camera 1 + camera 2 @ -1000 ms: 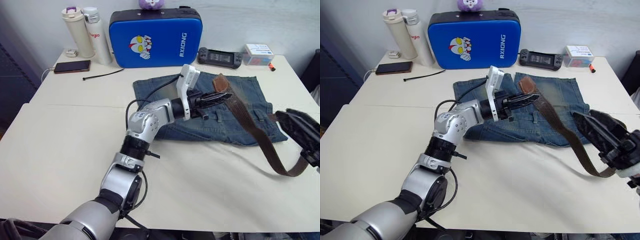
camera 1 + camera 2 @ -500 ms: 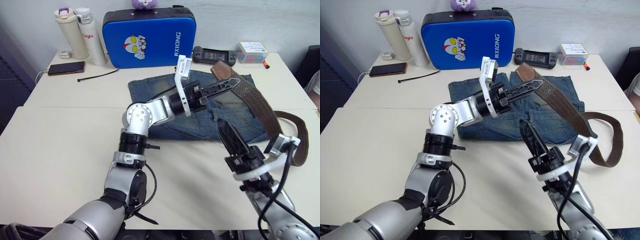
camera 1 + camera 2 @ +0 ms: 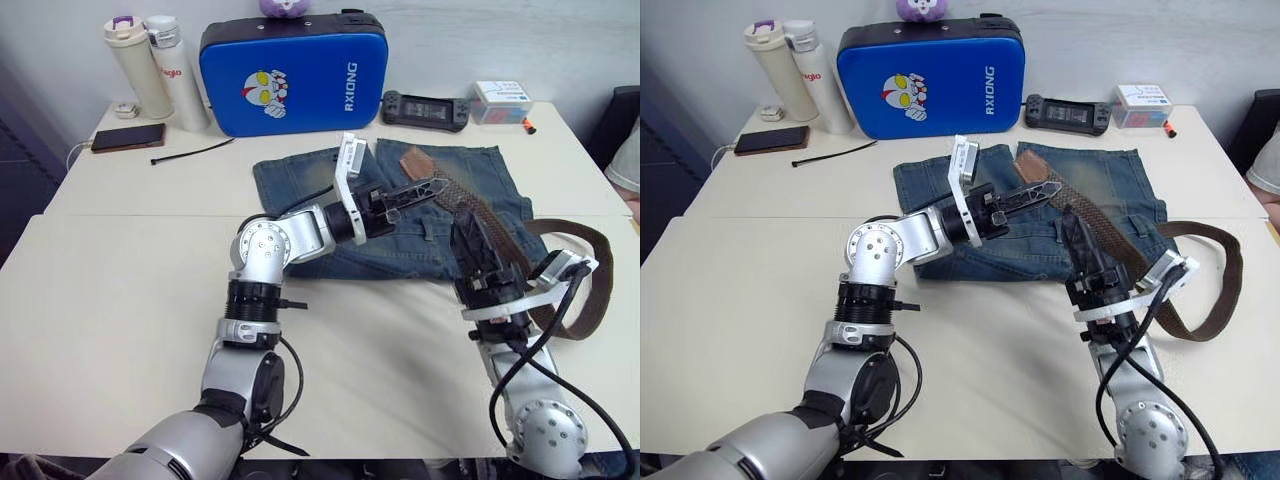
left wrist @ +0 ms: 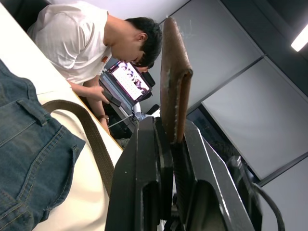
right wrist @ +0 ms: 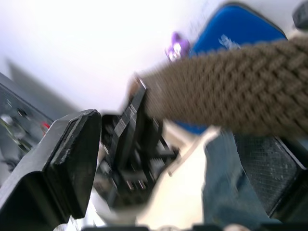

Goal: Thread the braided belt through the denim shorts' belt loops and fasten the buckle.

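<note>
The braided belt is clamped near its end by the left jaws above the denim shorts; the right jaws are held apart around it.

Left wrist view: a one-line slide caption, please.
Left gripper shut on the braided belt end, denim shorts below, a person seated behind.

A cream table stands against a pale wall, grey panels beyond.
</note>
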Available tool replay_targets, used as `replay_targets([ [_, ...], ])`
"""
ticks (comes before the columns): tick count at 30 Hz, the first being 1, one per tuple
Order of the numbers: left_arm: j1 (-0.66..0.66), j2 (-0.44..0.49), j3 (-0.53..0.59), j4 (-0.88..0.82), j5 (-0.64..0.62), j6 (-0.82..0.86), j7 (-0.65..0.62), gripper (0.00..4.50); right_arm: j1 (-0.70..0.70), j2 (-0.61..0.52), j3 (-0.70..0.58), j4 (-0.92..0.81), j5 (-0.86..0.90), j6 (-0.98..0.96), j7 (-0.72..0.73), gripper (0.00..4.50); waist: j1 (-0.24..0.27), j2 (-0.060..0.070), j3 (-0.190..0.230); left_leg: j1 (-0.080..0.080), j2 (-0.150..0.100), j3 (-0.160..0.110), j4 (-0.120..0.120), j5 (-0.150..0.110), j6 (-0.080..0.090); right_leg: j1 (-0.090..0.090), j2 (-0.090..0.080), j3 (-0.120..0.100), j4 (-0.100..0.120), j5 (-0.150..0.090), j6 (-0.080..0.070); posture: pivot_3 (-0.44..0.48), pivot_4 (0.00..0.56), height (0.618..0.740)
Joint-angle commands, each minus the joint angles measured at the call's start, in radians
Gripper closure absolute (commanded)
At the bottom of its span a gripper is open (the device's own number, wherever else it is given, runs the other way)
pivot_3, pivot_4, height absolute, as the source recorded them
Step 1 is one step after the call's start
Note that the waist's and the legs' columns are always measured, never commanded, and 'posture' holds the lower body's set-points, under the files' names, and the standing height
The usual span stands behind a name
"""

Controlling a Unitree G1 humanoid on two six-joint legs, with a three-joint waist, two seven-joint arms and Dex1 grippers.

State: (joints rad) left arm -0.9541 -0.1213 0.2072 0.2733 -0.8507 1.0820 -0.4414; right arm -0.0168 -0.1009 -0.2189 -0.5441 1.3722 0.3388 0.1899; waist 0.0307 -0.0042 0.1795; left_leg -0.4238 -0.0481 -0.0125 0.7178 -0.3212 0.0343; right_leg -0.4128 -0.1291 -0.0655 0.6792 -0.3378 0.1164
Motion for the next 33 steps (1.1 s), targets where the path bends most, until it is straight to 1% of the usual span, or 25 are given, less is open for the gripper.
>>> replay_targets([
  [1, 0.0, 0.006, -0.014, -0.031, -0.001, -0.003, 0.008, 4.5, -0.014, 0.016, 0.005, -0.012, -0.016, -0.024, 0.031, 0.05, -0.002, 0.0, 0.0, 0.0, 0.0, 0.0, 0.0, 0.0, 0.0, 0.0, 0.0, 0.0, 0.0, 0.0, 0.0, 0.0, 0.15, 0.664],
  [4, 0.0, 0.01, -0.022, -0.028, -0.002, -0.003, 0.01, 4.5, -0.023, 0.016, 0.003, -0.006, -0.015, -0.027, 0.034, 0.05, -0.005, 0.0, 0.0, 0.0, 0.0, 0.0, -0.001, 0.0, 0.0, -0.001, 0.0, 0.0, 0.0, 0.0, 0.0, 0.0, 0.15, 0.664],
  [5, 0.0, 0.011, -0.027, -0.027, 0.0, -0.004, 0.009, 4.5, -0.027, 0.016, 0.001, -0.006, -0.012, -0.028, 0.033, 0.28, -0.005, 0.0, 0.0, 0.0, 0.0, 0.0, -0.001, 0.0, 0.0, -0.001, 0.0, 0.0, 0.0, 0.0, 0.0, 0.0, 0.15, 0.664],
  [7, -0.001, 0.011, -0.033, -0.023, 0.003, -0.008, 0.009, 4.5, -0.031, 0.015, -0.001, -0.005, -0.007, -0.027, 0.034, 0.87, -0.004, 0.0, 0.0, 0.0, 0.0, 0.0, -0.001, 0.0, 0.0, -0.001, 0.0, 0.0, 0.0, 0.0, 0.0, 0.0, 0.15, 0.664],
  [8, 0.0, 0.011, -0.035, -0.021, 0.005, -0.01, 0.01, 4.5, -0.032, 0.014, -0.002, -0.005, -0.006, -0.027, 0.035, 1.26, -0.004, 0.0, 0.0, 0.0, 0.0, 0.0, -0.001, 0.0, 0.0, -0.001, 0.0, 0.0, 0.0, 0.0, 0.0, 0.0, 0.15, 0.664],
  [13, 0.006, 0.017, -0.043, -0.024, 0.001, -0.003, -0.002, 4.5, -0.047, 0.02, -0.006, 0.008, -0.013, -0.034, 0.021, 3.7, -0.004, 0.0, 0.0, 0.0, 0.0, 0.001, -0.001, 0.0, 0.0, -0.001, 0.0, 0.001, 0.0, 0.0, 0.0, 0.0, 0.15, 0.664],
  [14, 0.011, 0.02, -0.047, -0.029, -0.002, 0.002, -0.011, 4.5, -0.05, 0.021, -0.007, 0.012, -0.018, -0.036, 0.018, 4.15, -0.005, 0.0, 0.0, 0.0, 0.0, 0.001, -0.001, 0.0, 0.0, -0.001, 0.0, 0.001, 0.0, 0.0, 0.0, 0.0, 0.15, 0.664],
  [15, 0.014, 0.022, -0.042, -0.03, -0.005, 0.0, -0.014, 4.5, -0.057, 0.019, -0.013, 0.024, -0.026, -0.039, 0.014, 4.46, -0.006, 0.0, 0.0, 0.0, 0.0, 0.001, -0.001, 0.0, 0.0, -0.001, 0.0, 0.001, 0.0, 0.0, 0.0, 0.0, 0.15, 0.664],
  [17, 0.015, 0.023, -0.031, -0.025, -0.009, -0.006, -0.012, 4.5, -0.067, 0.015, -0.022, 0.039, -0.036, -0.042, 0.011, 4.46, -0.006, 0.0, 0.0, 0.0, 0.0, 0.001, -0.001, 0.0, 0.0, -0.001, 0.0, 0.001, 0.0, 0.0, 0.0, 0.0, 0.15, 0.664],
  [19, 0.007, 0.03, -0.031, -0.015, 0.001, -0.027, -0.02, 3.59, -0.081, -0.006, -0.043, 0.046, -0.047, -0.042, 0.01, 4.5, -0.005, 0.0, 0.0, 0.0, 0.0, 0.001, -0.001, 0.0, 0.0, -0.001, 0.0, 0.001, 0.0, 0.0, 0.0, 0.0, 0.15, 0.664],
  [21, -0.006, 0.036, -0.031, 0.01, 0.028, -0.066, -0.012, 2.9, -0.093, -0.033, -0.084, 0.045, -0.027, -0.042, -0.004, 4.5, -0.004, 0.0, 0.0, 0.0, 0.0, 0.001, -0.001, 0.0, 0.0, -0.001, 0.0, 0.001, 0.0, 0.0, 0.0, 0.0, 0.15, 0.664],
  [23, -0.014, 0.052, -0.071, 0.009, 0.066, -0.126, -0.07, 1.88, -0.098, -0.082, -0.147, 0.033, 0.018, -0.036, -0.025, 4.5, -0.003, 0.0, 0.0, 0.0, -0.001, 0.001, 0.0, 0.0, 0.0, -0.001, -0.001, 0.001, 0.001, 0.0, 0.0, 0.0, 0.15, 0.664],
  [25, -0.011, 0.06, -0.271, -0.022, 0.173, -0.214, -0.21, 1.08, -0.111, -0.157, -0.241, 0.024, 0.083, -0.036, -0.058, 4.5, -0.001, 0.0, 0.0, 0.0, -0.001, 0.001, -0.001, 0.0, 0.0, -0.001, -0.001, 0.001, 0.001, 0.0, 0.0, 0.0, 0.15, 0.664],
  [26, -0.013, 0.048, -0.357, -0.012, 0.23, -0.275, -0.259, 0.57, -0.114, -0.194, -0.278, 0.027, 0.112, -0.033, -0.075, 4.5, 0.003, 0.0, 0.0, -0.001, -0.002, 0.001, -0.001, 0.0, 0.0, -0.001, -0.001, 0.0, 0.001, 0.0, 0.0, 0.0, 0.15, 0.664],
  [27, -0.017, 0.036, -0.416, 0.007, 0.276, -0.327, -0.293, 0.18, -0.114, -0.225, -0.302, 0.031, 0.132, -0.025, -0.089, 4.5, 0.01, 0.0, 0.0, -0.001, -0.003, 0.001, -0.001, 0.0, 0.0, -0.001, -0.002, 0.0, 0.001, 0.0, 0.0, 0.0, 0.15, 0.664],
  [28, -0.024, 0.03, -0.477, 0.035, 0.337, -0.4, -0.327, 0.05, -0.105, -0.267, -0.326, 0.032, 0.142, -0.009, -0.098, 4.5, 0.013, 0.0, 0.0, -0.001, -0.004, 0.001, 0.0, 0.0, 0.001, -0.001, -0.002, 0.0, 0.0, 0.0, 0.0, 0.0, 0.15, 0.664],
  [30, -0.04, 0.018, -0.58, 0.096, 0.448, -0.53, -0.377, 0.05, -0.071, -0.355, -0.381, 0.024, 0.182, 0.031, -0.119, 4.5, 0.02, 0.0, 0.0, -0.002, -0.005, 0.002, 0.0, -0.001, 0.003, -0.001, -0.003, 0.001, -0.001, 0.0, 0.0, 0.0, 0.15, 0.664],
  [31, -0.058, 0.009, -0.633, 0.152, 0.525, -0.62, -0.374, 0.05, -0.023, -0.422, -0.435, 0.01, 0.222, 0.068, -0.116, 4.5, 0.022, 0.0, 0.0, -0.002, -0.004, 0.004, 0.001, -0.001, 0.004, -0.001, -0.004, 0.001, -0.003, 0.0, 0.0, 0.0, 0.15, 0.664],
  [33, -0.096, -0.009, -0.695, 0.266, 0.649, -0.78, -0.342, 0.05, 0.074, -0.525, -0.554, -0.017, 0.318, 0.125, -0.109, 4.5, 0.026, 0.0, 0.0, -0.004, -0.003, 0.007, 0.001, -0.001, 0.005, -0.001, -0.005, 0.001, -0.006, 0.0, 0.0, 0.0, 0.15, 0.664],
])
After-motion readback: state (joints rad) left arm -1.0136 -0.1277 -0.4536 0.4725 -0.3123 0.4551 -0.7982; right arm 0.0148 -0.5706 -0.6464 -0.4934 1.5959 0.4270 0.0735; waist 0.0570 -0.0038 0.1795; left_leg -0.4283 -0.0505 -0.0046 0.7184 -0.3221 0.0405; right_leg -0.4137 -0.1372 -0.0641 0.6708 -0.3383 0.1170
